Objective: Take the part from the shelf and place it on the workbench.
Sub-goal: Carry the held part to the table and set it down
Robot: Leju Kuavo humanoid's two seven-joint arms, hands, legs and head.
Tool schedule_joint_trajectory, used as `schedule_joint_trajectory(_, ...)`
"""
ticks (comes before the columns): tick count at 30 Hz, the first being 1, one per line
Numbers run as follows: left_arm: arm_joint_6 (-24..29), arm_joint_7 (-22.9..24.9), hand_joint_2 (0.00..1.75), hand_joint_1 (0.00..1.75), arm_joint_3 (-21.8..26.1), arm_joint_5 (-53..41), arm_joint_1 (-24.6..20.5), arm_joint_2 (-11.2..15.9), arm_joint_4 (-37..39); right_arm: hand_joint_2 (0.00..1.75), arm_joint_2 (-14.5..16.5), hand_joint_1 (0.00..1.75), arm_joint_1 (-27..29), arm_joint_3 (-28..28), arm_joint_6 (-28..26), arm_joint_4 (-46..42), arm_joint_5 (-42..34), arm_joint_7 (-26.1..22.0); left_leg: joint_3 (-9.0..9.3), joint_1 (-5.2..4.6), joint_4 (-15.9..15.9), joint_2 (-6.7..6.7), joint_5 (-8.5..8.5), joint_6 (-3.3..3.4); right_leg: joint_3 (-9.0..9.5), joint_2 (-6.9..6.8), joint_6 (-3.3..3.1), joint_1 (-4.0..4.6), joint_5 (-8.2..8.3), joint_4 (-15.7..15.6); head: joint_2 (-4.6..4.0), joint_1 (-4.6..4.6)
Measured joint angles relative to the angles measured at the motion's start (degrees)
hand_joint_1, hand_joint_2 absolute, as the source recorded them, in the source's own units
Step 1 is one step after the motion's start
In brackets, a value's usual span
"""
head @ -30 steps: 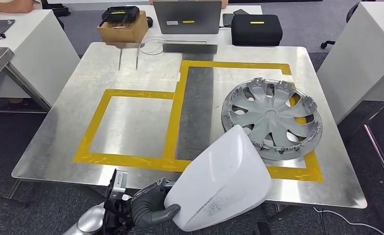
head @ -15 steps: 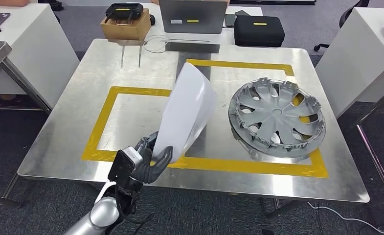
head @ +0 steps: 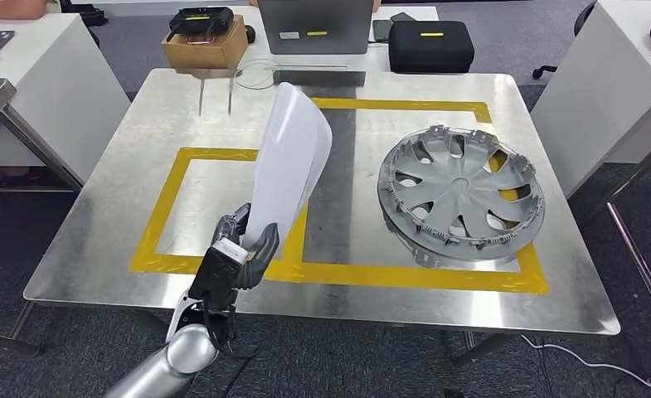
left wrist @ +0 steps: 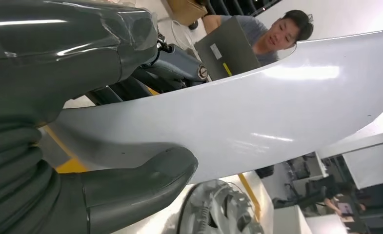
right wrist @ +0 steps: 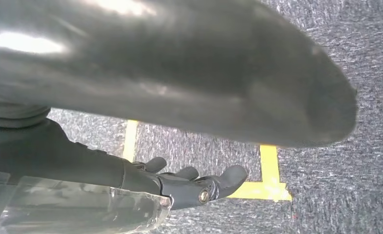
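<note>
The left hand (head: 237, 251) grips the lower end of the white curved plastic part (head: 287, 164), thumb against its face. The part rises upright from the hand above the steel worktop (head: 98, 207). The right hand (right wrist: 199, 183) hangs with fingers spread, holding nothing.

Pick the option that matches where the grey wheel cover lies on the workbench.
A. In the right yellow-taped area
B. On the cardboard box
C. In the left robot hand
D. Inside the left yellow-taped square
A: the grey wheel cover lies flat in the right yellow-taped area of the workbench, while the left robot hand holds the white part instead.
</note>
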Motion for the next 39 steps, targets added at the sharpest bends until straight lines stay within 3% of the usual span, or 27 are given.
schedule_joint_trajectory(1, 0.44, 0.25, 1.75, 1.75, 0.02, -0.73, -0.12, -0.03, 0.92, 0.0, -0.2, 0.0, -0.02, 0.14, 0.2, 0.0, 0.11, 0.05, -1.06, 0.27, 2.22, 0.01, -0.44, -0.22, 0.0, 0.03, 0.0, -0.01, 0.0, 0.01, 0.0, -0.02)
schedule_joint_trajectory(2, 0.87, 0.71, 1.75, 1.75, 0.03, -1.61, -0.23, -0.04, 1.77, 0.0, -0.41, 0.0, -0.03, 0.27, 0.29, 0.0, 0.25, 0.11, -1.15, 0.5, 2.3, 0.01, 0.24, -0.31, 0.04, 0.08, 0.01, -0.03, 0.0, 0.02, 0.0, -0.03)
schedule_joint_trajectory(4, 1.44, 2.31, 1.75, 1.75, 0.04, -4.03, -0.62, -0.03, 3.23, 0.0, -0.8, 0.0, -0.11, 0.61, 0.4, 0.0, 0.71, 0.34, 1.59, 0.8, -3.55, -0.01, 4.01, -0.18, 0.19, 0.23, 0.04, -0.07, -0.01, 0.0, 0.0, -0.03)
schedule_joint_trajectory(6, 1.53, 4.65, 1.75, 1.75, 0.04, -7.67, -1.16, 0.01, 4.86, 0.0, -1.1, 0.0, -0.23, 1.03, 0.46, 0.0, 1.11, 0.64, 4.99, 0.71, -10.54, -0.13, 6.54, 0.25, 0.19, 0.34, 0.23, 0.08, 0.08, -0.07, 0.0, 0.01)
schedule_joint_trajectory(7, 1.41, 5.91, 1.75, 1.75, 0.03, -9.93, -1.42, 0.01, 6.04, 0.0, -1.24, 0.0, -0.25, 1.23, 0.48, 0.01, 1.16, 0.78, 5.78, 0.53, -12.36, -0.17, 6.87, 0.48, 0.05, 0.36, 0.42, 0.17, 0.18, -0.1, 0.0, 0.02)
schedule_joint_trajectory(11, 0.51, 9.58, 1.75, 1.75, 0.09, -18.59, -3.03, -0.4, 12.71, 0.0, -1.62, 0.0, 0.0, 1.79, 0.48, 0.1, 1.15, 1.48, 5.89, 0.2, -13.85, -0.1, 7.34, 1.83, -0.74, 0.25, 1.54, 0.09, 0.26, 0.07, 0.0, 0.07)
schedule_joint_trajectory(13, 0.27, 10.07, 1.75, 1.75, 0.08, -20.96, -4.57, -1.23, 16.22, 0.0, -1.85, 0.0, -0.06, 1.95, 0.49, 0.19, 1.13, 1.78, 5.99, 0.26, -14.61, -0.02, 8.01, 2.63, -2.98, 0.15, 1.23, 0.15, -1.91, 4.33, 0.0, 0.24)
schedule_joint_trajectory(15, 0.25, 10.15, 1.75, 1.75, 0.07, -21.62, -5.54, -1.93, 18.97, 0.0, -2.1, 0.0, -0.1, 2.03, 0.5, 0.33, 1.09, 1.92, 5.76, -0.15, -14.66, 0.03, 8.18, 2.95, -6.76, 0.15, 0.72, 0.28, -5.13, 12.32, 0.0, 0.36)
schedule_joint_trajectory(16, 0.22, 10.2, 1.75, 1.75, 0.05, -21.7, -5.7, -2.13, 20.08, 0.0, -2.22, 0.0, -0.05, 2.07, 0.5, 0.41, 1.06, 1.97, 5.7, -0.34, -14.65, 0.06, 8.21, 3.03, -8.21, 0.15, 0.75, 0.31, -6.05, 15.37, 0.0, 0.38)
schedule_joint_trajectory(17, 0.21, 10.24, 1.75, 1.75, 0.04, -21.71, -5.76, -2.27, 20.89, 0.0, -2.32, 0.0, 0.04, 2.12, 0.5, 0.45, 1.03, 2.0, 5.67, -0.5, -14.63, 0.07, 8.23, 3.06, -8.64, 0.14, 1.0, 0.33, -6.09, 16.35, 0.0, 0.38)
schedule_joint_trajectory(18, 0.2, 10.28, 1.75, 1.75, 0.03, -21.72, -5.82, -2.39, 21.57, 0.0, -2.41, 0.0, 0.11, 2.18, 0.5, 0.49, 1.02, 2.03, 5.66, -0.61, -14.58, 0.04, 8.23, 3.06, -7.89, 0.13, 1.38, 0.34, -5.22, 14.86, 0.0, 0.39)
schedule_joint_trajectory(20, 0.19, 10.31, 1.75, 1.75, 0.03, -21.73, -6.13, -2.67, 22.53, 0.0, -2.56, 0.0, 0.08, 2.3, 0.5, 0.52, 1.04, 2.07, 5.59, -0.77, -14.27, -0.04, 8.13, 2.93, -3.92, -0.03, 2.0, 0.35, -2.22, 6.85, 0.0, 0.42)
schedule_joint_trajectory(22, 0.2, 10.32, 1.75, 1.75, 0.04, -21.75, -6.53, -2.9, 23.21, 0.0, -2.66, 0.0, -0.03, 2.38, 0.5, 0.54, 1.08, 2.08, 5.25, -1.08, -13.72, -0.12, 7.88, 2.57, -0.92, -0.18, 1.69, 0.51, -0.23, 0.83, 0.0, 0.38)
schedule_joint_trajectory(25, 0.21, 10.32, 1.75, 1.75, 0.06, -21.81, -6.71, -3.02, 23.92, 0.0, -2.62, 0.0, 0.03, 2.43, 0.5, 0.57, 1.08, 2.09, 4.92, -1.15, -13.34, -0.1, 7.69, 2.13, -0.41, -0.11, 0.88, 0.6, 0.26, -0.14, 0.0, 0.36)
schedule_joint_trajectory(27, 0.19, 10.44, 1.75, 1.75, 0.09, -22.2, -6.86, -3.04, 24.24, 0.0, -2.55, 0.0, 0.03, 2.46, 0.51, 0.62, 1.01, 2.11, 4.12, -0.9, -11.54, -0.09, 6.33, 1.5, -0.28, -0.04, 0.43, 0.24, 0.41, -0.3, 0.0, 0.15)
schedule_joint_trajectory(30, -0.15, 11.49, 1.75, 1.75, 0.07, -24.13, -7.71, -3.2, 25.53, 0.0, -2.57, 0.0, -0.14, 2.48, 0.49, 0.72, 0.76, 2.39, -0.42, -0.15, -1.36, -0.09, 1.19, 0.22, -0.24, -0.02, -0.01, 0.09, 0.48, -0.32, 0.0, -0.25)
schedule_joint_trajectory(31, -0.26, 11.84, 1.75, 1.75, 0.09, -24.79, -8.13, -3.38, 26.45, 0.0, -2.62, 0.0, -0.29, 2.48, 0.41, 0.75, 0.73, 2.45, -1.98, 0.09, 1.95, -0.08, 0.14, -0.04, -0.26, -0.02, -0.04, 0.1, 0.47, -0.3, 0.0, -0.24)
schedule_joint_trajectory(32, -0.3, 11.98, 1.75, 1.75, 0.21, -25.33, -8.64, -3.64, 27.59, 0.0, -2.71, 0.0, -0.53, 2.48, 0.29, 0.78, 0.68, 2.36, -2.74, 0.3, 3.47, -0.07, 0.14, -0.19, -0.25, 0.0, -0.03, 0.1, 0.47, -0.28, 0.0, -0.26)
schedule_joint_trajectory(33, -0.28, 11.97, 1.75, 1.75, 0.41, -25.76, -9.29, -3.99, 28.89, 0.0, -2.81, 0.0, -0.87, 2.46, 0.17, 0.79, 0.6, 2.17, -2.4, 0.47, 2.63, -0.06, 1.26, -0.23, -0.19, 0.05, -0.03, 0.08, 0.47, -0.27, 0.0, -0.27)
schedule_joint_trajectory(36, -0.03, 11.49, 1.75, 1.75, 1.23, -27.01, -11.74, -5.12, 32.52, 0.0, -3.03, 0.0, -2.33, 2.37, -0.08, 0.7, 0.32, 1.67, 2.94, 0.59, -8.55, -0.08, 6.73, 0.29, 0.04, 0.25, 0.09, 0.21, 0.51, -0.29, 0.0, -0.24)
schedule_joint_trajectory(37, 0.22, 11.41, 1.75, 1.75, 1.43, -27.54, -12.56, -5.44, 33.61, 0.0, -3.1, 0.0, -2.79, 2.34, -0.12, 0.61, 0.31, 1.57, 4.33, 0.45, -11.27, -0.09, 7.45, 0.57, -0.05, 0.29, 0.25, 0.32, 0.57, -0.3, 0.0, -0.23)
schedule_joint_trajectory(39, 1.37, 11.71, 1.75, 1.75, 1.73, -28.92, -13.78, -5.95, 35.98, 0.0, -3.19, 0.0, -3.38, 2.32, -0.08, 0.4, 0.52, 1.36, 5.09, 0.08, -12.85, -0.11, 7.34, 1.02, -0.37, 0.29, 0.82, 0.48, 0.81, -0.4, 0.0, -0.21)
